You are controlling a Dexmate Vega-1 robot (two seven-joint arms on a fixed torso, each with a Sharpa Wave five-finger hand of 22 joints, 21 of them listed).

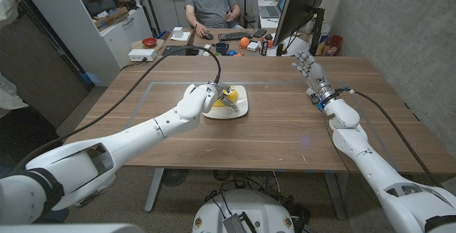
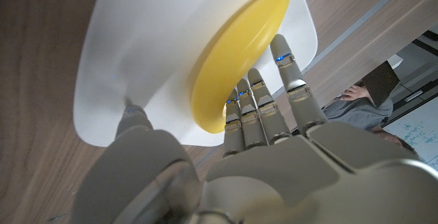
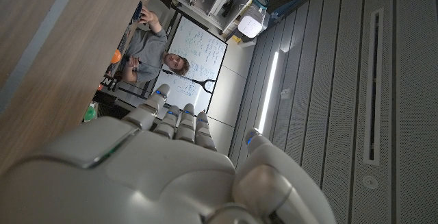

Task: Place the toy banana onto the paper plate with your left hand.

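Bright, even indoor light; ceiling strip lamp (image 3: 268, 94) glaring, near robot hand (image 2: 260, 176) softly blurred.

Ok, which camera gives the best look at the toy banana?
The left wrist view: the toy banana shows large and yellow on the paper plate, just beyond the left hand. The head view shows it small, partly hidden by that hand.

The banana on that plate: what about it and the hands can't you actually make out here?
- Toy banana, head view: the left hand covers part of it; whether the fingers grip it is unclear.
- Paper plate, left wrist view: cut off by the picture's edge.
- Right hand, head view: small, but its open fingers can be made out.
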